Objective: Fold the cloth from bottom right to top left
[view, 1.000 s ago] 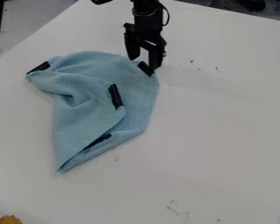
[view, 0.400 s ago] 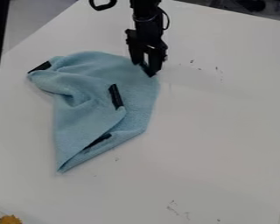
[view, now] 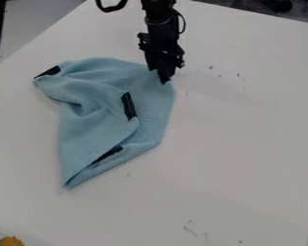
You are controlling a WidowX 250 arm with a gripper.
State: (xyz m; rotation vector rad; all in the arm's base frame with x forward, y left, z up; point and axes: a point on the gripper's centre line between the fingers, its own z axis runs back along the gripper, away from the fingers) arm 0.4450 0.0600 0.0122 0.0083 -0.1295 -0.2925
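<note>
The black gripper (view: pixel 163 77) points down at the upper right corner of the light blue cloth (view: pixel 98 113), its fingers closed together on the black-marked corner there. The cloth lies rumpled on the left half of the table, partly folded over itself, with a narrow point toward the bottom. Black strips mark its upper left corner, the tip of the folded layer near its middle, and a spot under the fold's lower edge.
The white table (view: pixel 240 144) extends right and below the cloth, with small dark marks on its surface. At the bottom left edge is an orange-yellow object (view: pixel 11 241). Dark items stand beyond the table's top right edge.
The gripper's fingers, apart around the black-marked corner before, have come together on it. The cloth's upper left corner has shifted slightly to the right.
</note>
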